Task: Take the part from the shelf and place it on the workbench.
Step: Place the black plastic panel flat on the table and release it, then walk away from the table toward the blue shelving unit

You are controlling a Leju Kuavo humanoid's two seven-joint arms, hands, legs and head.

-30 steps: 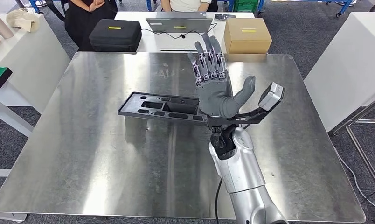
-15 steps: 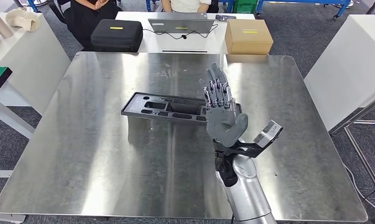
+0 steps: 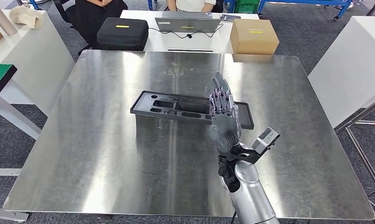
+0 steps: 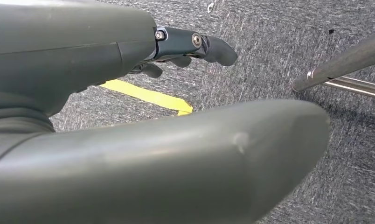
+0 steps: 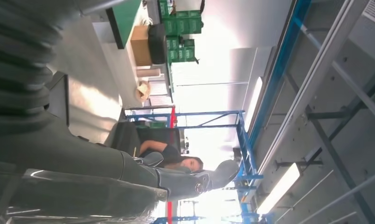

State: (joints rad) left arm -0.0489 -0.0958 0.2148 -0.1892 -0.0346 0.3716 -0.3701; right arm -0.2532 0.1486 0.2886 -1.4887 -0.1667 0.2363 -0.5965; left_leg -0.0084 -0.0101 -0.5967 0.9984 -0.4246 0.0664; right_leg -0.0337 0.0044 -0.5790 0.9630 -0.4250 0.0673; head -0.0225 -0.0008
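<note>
One long dark grey moulded plastic part with recessed pockets lying flat near the middle of the shiny steel table, its right end passing behind the raised right hand. Right hand standing upright above the table on its silver arm, fingers stretched straight and close together, holding nothing, not visibly touching the part. Left hand hanging over grey carpeted floor crossed by a strip of yellow tape, thick thumb and darker fingers extended, gripping nothing. Sitting on the white desk beyond the table: black zipped case, grey laptop, brown cardboard box. Two seated people partly showing at the far edge.
</note>
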